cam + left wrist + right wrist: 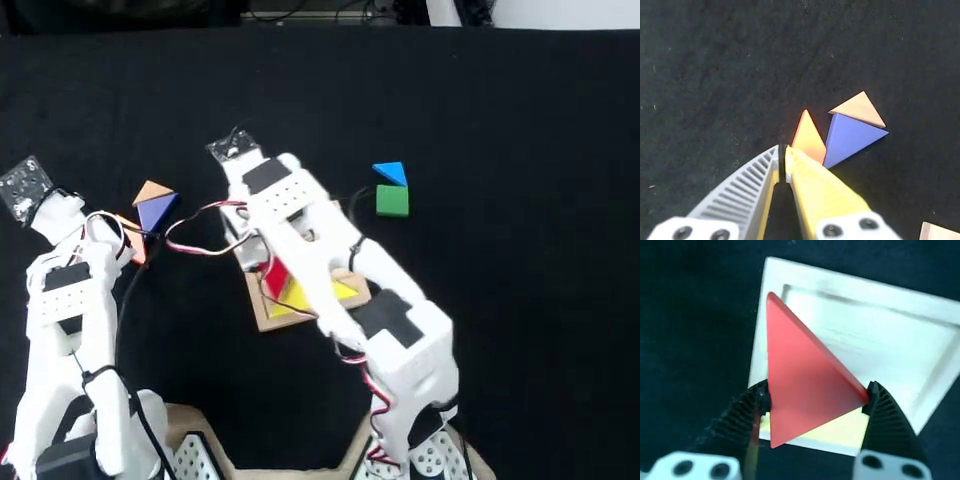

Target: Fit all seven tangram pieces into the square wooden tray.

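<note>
We log right gripper [817, 392] over square wooden tray [850, 295], jaws spread wide, clamping red triangle [805, 385] by its edges, tilted above tray floor. Yellow piece [840, 432] lies inside tray. Left gripper [782, 152] well outside tray, jaws pressed together, nothing between them, tip just beside orange triangle [807, 137]. Violet triangle [850, 137] and tan triangle [860, 110] touch each other, also outside tray.

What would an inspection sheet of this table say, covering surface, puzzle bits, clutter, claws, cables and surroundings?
Surface: black cloth.
Job's things: wooden tray holding a yellow piece; orange triangle, purple triangle, tan triangle clustered; blue triangle, green square apart.
Clutter: nothing seen.
Claws: left claw shut beside the orange triangle; right claw grips a red triangle over the tray.
Cables: red and white wires loop near the arms.
Surroundings: pale wall behind.
</note>
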